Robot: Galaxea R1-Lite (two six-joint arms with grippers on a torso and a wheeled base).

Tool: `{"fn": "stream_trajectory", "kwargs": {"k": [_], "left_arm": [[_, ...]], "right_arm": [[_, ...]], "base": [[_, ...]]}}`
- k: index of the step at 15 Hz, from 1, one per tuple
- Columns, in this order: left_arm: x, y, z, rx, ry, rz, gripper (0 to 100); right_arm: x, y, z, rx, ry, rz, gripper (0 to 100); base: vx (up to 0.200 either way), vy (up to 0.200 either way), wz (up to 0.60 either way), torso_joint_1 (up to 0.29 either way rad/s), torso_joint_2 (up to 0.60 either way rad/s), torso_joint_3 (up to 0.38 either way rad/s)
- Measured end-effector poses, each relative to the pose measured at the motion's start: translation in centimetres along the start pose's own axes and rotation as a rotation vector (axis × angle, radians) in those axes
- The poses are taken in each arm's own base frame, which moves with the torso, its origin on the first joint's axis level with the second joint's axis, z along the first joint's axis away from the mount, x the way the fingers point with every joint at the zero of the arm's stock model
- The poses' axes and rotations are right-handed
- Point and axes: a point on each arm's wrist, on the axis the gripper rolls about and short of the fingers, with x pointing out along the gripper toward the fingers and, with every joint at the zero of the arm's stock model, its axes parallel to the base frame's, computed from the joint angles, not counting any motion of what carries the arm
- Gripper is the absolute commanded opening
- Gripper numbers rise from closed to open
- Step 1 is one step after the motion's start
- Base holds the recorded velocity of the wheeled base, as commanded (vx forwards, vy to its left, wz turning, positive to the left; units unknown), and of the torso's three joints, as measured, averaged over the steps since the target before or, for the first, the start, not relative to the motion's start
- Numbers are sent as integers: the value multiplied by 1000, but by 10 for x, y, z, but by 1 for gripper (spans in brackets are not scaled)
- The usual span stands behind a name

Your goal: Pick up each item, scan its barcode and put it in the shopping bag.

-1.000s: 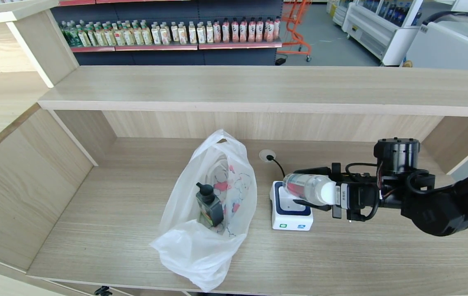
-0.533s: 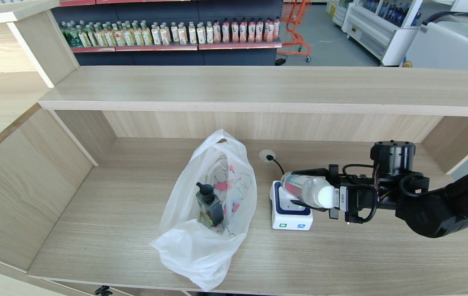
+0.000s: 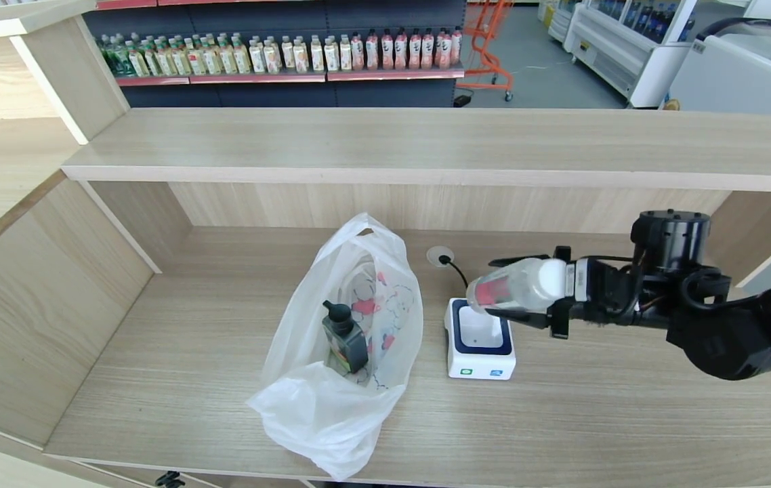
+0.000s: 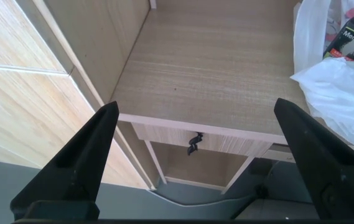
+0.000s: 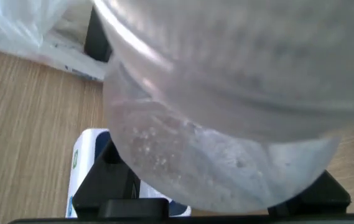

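Note:
My right gripper [image 3: 509, 288] is shut on a clear plastic bottle [image 3: 514, 290] with a red label and white cap, held lying sideways just above the white and blue barcode scanner [image 3: 481, 341]. Close up in the right wrist view, the bottle [image 5: 226, 106] hangs over the scanner [image 5: 96, 180]. The white shopping bag [image 3: 351, 352] stands open left of the scanner with a dark pump bottle [image 3: 345, 337] inside. My left gripper [image 4: 195, 162] is open, off the counter's near left corner, with nothing between its fingers; the bag [image 4: 338, 87] shows beyond it.
A black cable [image 3: 456, 271] runs from the scanner to a grommet in the wooden counter [image 3: 189, 366]. A raised counter ledge [image 3: 426, 146] runs along the back, and wooden side walls close in both ends.
My right gripper has lifted the bottle up and slightly back from the scanner, and the bottle has tilted, cap end raised. The bag and left arm are unchanged.

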Motion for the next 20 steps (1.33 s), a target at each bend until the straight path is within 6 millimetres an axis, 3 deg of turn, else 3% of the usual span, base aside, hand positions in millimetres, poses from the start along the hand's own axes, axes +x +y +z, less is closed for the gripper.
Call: {"fn": "stream_trajectory", "kwargs": {"k": [3, 5, 7, 12, 15, 20], "left_arm": [[0, 0, 0, 0, 0, -1, 100], [0, 0, 0, 0, 0, 0, 100], [0, 0, 0, 0, 0, 0, 100], [0, 0, 0, -1, 0, 0, 100], [0, 0, 0, -4, 0, 0, 100], [0, 0, 0, -2, 0, 0, 100]], "right_arm": [[-19, -28, 49, 354, -49, -118, 0], [-38, -26, 71, 610, -13, -259, 0], [-50, -15, 83, 731, 5, -334, 0], [-63, 3, 96, 835, -5, -339, 0], [-66, 3, 100, 873, -18, -347, 0], [-56, 2, 96, 982, 4, -439, 0]], "base": [[0, 0, 0, 0, 0, 0], [0, 0, 0, 0, 0, 0], [0, 0, 0, 0, 0, 0], [0, 0, 0, 0, 0, 0], [0, 200, 0, -1, 1, 2], [0, 0, 0, 0, 0, 0]]}}
